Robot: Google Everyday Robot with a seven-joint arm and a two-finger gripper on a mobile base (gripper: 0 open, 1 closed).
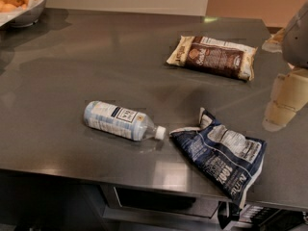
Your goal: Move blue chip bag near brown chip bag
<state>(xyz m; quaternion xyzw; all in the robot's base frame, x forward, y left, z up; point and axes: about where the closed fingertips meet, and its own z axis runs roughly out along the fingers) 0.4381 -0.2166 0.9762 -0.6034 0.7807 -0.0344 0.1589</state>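
Observation:
The blue chip bag point(222, 155) is a wrinkled navy foil bag with white print. It lies flat at the front right of the grey counter, its lower corner over the front edge. The brown chip bag point(212, 57) is flat, dark brown with cream ends, and lies at the back right of the counter. My gripper point(283, 104) hangs at the right edge of the camera view, above the counter, to the right of and slightly behind the blue bag and in front of the brown bag. It touches neither bag and holds nothing.
A plastic water bottle point(121, 121) lies on its side left of the blue bag, its cap pointing at it. A white bowl of oranges point(20, 4) stands at the back left corner. The counter's front edge point(144, 176) runs just below the bottle.

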